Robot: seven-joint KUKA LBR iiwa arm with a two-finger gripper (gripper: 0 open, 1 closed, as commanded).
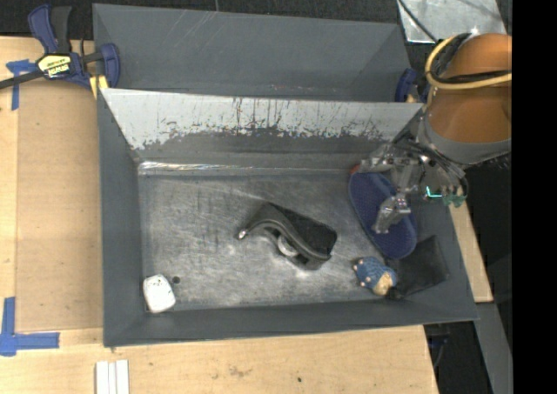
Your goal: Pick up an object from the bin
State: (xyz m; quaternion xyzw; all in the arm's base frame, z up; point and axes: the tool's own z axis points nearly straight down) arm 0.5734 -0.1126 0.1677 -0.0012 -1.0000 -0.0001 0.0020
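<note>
My gripper (389, 212) hangs at the right side of the bin, directly over a dark blue, rounded, shoe-like object (403, 237) that leans against the right wall. Just below it, near the front right corner, lies a small blue and yellow toy figure (373, 276). A flat black object (427, 269) lies beside that toy, against the right wall. I see nothing held in the gripper.
A black curved tool with a grey handle end (291, 234) lies in the middle of the bin floor. A small white rounded object (158, 293) sits in the front left corner. The arm's orange cover is above the bin's right rim.
</note>
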